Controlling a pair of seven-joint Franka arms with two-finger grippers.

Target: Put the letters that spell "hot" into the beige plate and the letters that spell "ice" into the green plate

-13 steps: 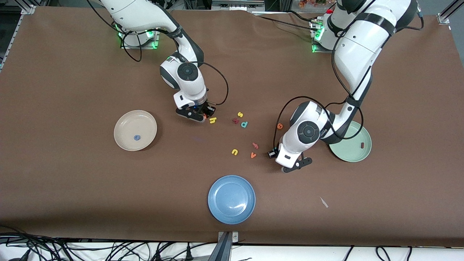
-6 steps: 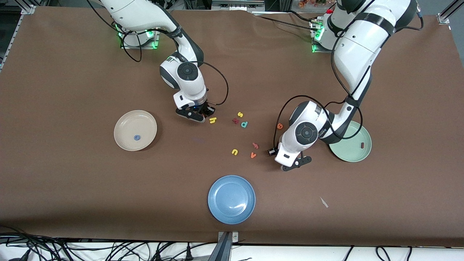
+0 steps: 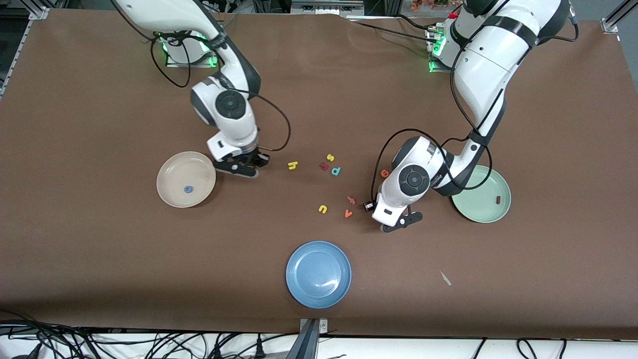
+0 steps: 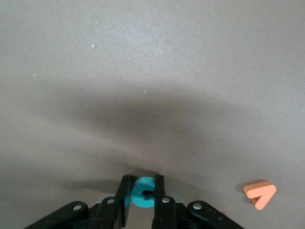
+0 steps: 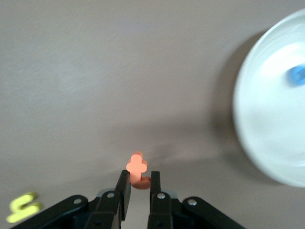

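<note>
My right gripper (image 3: 242, 167) (image 5: 139, 179) is shut on the orange t (image 5: 137, 172), beside the beige plate (image 3: 167, 172) (image 5: 259, 124) at its edge toward the table's middle. The blue o (image 3: 188, 189) (image 5: 297, 75) lies in that plate. The yellow h (image 3: 292, 165) (image 5: 22, 206) rests on the cloth. My left gripper (image 3: 395, 220) (image 4: 143, 185) is shut on the teal c (image 4: 142, 192), between the loose letters and the green plate (image 3: 486, 209). The dark red i (image 3: 498, 200) lies in the green plate. The orange e (image 3: 385, 173) sits by the left arm's wrist.
Loose letters lie mid-table: a yellow s (image 3: 330, 157), a teal p (image 3: 336, 171), a dark red letter (image 3: 324, 166), a yellow u (image 3: 323, 209), a salmon hooked one (image 3: 351, 200) and an orange v (image 3: 348, 213) (image 4: 259, 194). A blue plate (image 3: 318, 274) stands nearest the front camera.
My right gripper left the spot beside the h and travelled toward the beige plate with the t. My left gripper shifted slightly toward the loose letters.
</note>
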